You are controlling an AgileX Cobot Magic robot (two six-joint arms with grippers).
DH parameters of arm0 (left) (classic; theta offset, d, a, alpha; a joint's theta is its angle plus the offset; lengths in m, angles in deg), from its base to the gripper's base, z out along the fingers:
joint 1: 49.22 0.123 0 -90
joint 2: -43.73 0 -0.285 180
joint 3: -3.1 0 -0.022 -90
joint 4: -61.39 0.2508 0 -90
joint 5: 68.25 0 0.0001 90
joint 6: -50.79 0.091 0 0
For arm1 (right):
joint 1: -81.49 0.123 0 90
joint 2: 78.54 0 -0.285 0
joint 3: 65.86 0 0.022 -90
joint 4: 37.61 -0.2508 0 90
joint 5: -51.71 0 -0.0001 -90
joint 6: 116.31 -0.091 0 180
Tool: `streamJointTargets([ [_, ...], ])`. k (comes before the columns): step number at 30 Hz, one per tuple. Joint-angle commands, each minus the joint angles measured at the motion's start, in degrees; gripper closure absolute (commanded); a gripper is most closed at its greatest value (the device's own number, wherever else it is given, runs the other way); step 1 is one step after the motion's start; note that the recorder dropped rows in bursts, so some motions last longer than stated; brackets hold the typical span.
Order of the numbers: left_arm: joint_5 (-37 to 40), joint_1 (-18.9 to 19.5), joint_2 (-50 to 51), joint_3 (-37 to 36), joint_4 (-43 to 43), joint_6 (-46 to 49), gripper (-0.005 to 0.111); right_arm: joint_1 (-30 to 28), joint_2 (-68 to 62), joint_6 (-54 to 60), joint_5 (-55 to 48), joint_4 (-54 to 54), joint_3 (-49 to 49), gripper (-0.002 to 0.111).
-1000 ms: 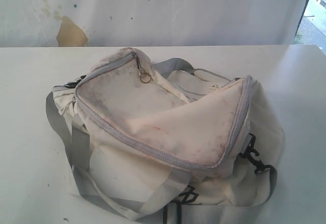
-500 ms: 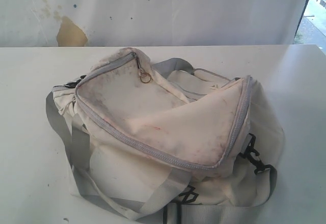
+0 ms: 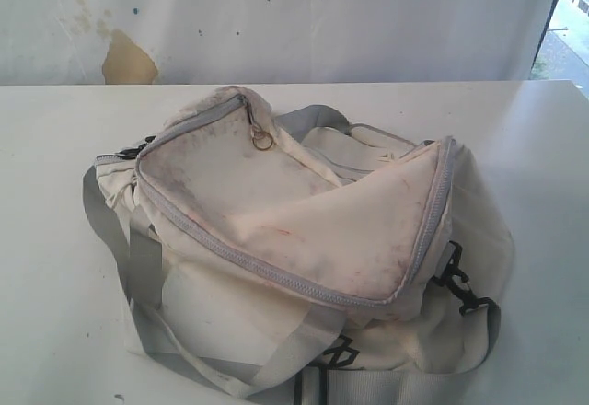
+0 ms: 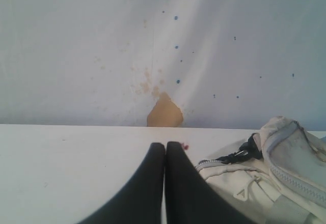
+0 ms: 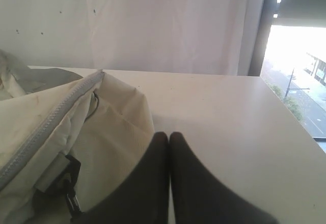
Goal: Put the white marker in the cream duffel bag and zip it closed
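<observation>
Bag (image 3: 304, 230) is seen lying on the table (image 3: 55, 147), its zipper (image 3: 230, 256) apparently drawn shut. No marker is visible; it is judged to be inside. The left gripper (image 4: 165, 145) and right gripper (image 5: 169, 135) are pressed closed on nothing, beside the bag's ends. Only withdrawal seems called for.

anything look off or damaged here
The soft cream duffel bag on the white table is smudged with reddish-grey stains across its top flap, and the white backdrop behind has a tan patch like a tear. No white marker is in view.

Soft daylight, blown-out window glare
</observation>
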Motion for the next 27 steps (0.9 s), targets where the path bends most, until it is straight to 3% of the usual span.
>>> streamJointTargets([
  [1, 0.1, 0.0, -0.2, -0.3, -0.2, -0.1, 0.107, -0.3, 0.2, -0.2, 0.3, 0.0, -0.3, 0.108],
  [13, 0.1, 0.0, -0.2, -0.3, -0.2, -0.1, 0.107, -5.8, 0.2, -0.3, -0.4, -1.8, -0.3, 0.108],
  [27, 0.1, 0.0, -0.2, -0.3, -0.2, -0.1, 0.107, -5.9, 0.2, 0.1, -0.9, -0.9, -0.3, 0.108],
])
